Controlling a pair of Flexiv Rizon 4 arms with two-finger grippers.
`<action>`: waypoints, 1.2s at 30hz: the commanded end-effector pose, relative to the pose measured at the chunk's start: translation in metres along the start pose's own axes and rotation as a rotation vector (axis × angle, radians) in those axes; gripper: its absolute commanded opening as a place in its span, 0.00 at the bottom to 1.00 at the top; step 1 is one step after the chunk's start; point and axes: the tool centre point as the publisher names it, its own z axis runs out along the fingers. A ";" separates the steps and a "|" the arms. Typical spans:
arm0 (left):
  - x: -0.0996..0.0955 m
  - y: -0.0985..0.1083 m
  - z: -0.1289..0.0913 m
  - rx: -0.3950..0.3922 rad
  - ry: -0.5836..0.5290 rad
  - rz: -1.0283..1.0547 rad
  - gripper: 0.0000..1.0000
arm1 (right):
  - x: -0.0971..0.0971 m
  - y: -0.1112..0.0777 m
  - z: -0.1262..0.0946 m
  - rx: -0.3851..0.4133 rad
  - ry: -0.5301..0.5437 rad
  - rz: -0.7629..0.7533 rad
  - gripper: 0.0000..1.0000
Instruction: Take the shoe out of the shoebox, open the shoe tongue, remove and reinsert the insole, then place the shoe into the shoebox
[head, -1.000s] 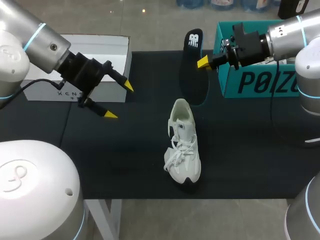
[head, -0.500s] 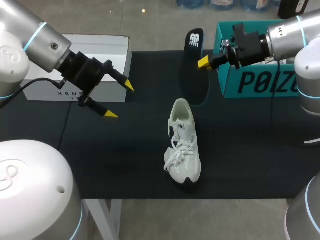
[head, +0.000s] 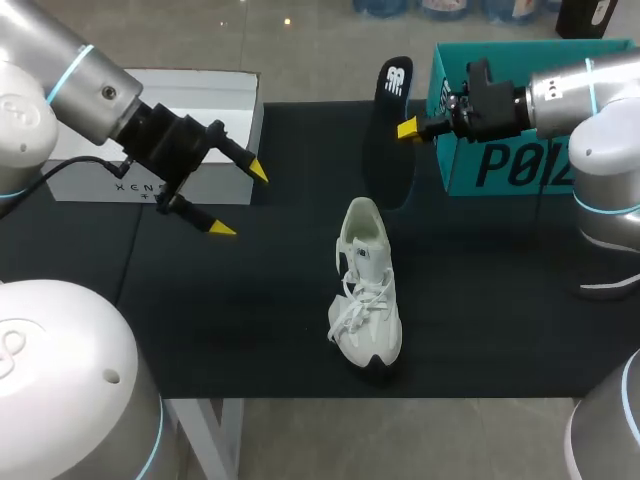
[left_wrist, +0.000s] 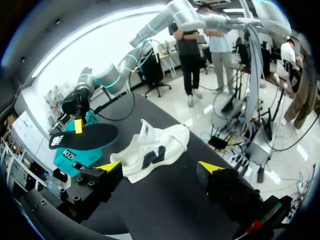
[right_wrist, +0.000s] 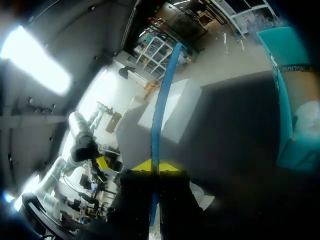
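My right jaws are clenched on the insole (head: 386, 155), the two yellow tips (right_wrist: 171, 165) pinching it from both faces, so that in my right wrist view it runs straight out ahead of them as one thin edge (right_wrist: 159, 95). Gripped at its side like this, it hangs clear of the counter (head: 250, 320), its heel end toward the far edge and its toe end down toward the shoe (head: 366, 292), just beside the teal shoebox (head: 500, 168). I judge that this keeps it free to be turned and aimed back at the shoe's opening. My left jaws are released, tips (head: 257, 172) spread wide and gripping nothing. They hover above the counter in front of the white box (head: 200, 95), well apart from the shoe. From my left wrist view the shoe (left_wrist: 152, 151) sits ahead of and between the open fingers, with the insole (left_wrist: 87, 136) held above and beyond it. That reads to me as a waiting pose, ready to steady the shoe or hold the tongue back. The shoe stands on its sole on the counter, out of the shoebox, heel toward the insole and toe toward the near edge, its mouth facing up. So the removal looks done. Reinserting comes next, and I expect the toe end will need to slide in low under the tongue without buckling.
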 end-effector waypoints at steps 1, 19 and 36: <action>0.000 0.000 0.000 -0.002 0.002 0.000 1.00 | -0.015 -0.007 0.012 -0.010 0.040 -0.002 0.00; 0.000 0.000 0.000 -0.002 0.002 0.000 1.00 | -0.019 -0.052 0.041 -0.038 0.092 -0.011 0.00; 0.000 0.000 0.000 -0.002 0.002 0.000 1.00 | -0.024 -0.078 0.044 -0.113 0.080 -0.048 0.00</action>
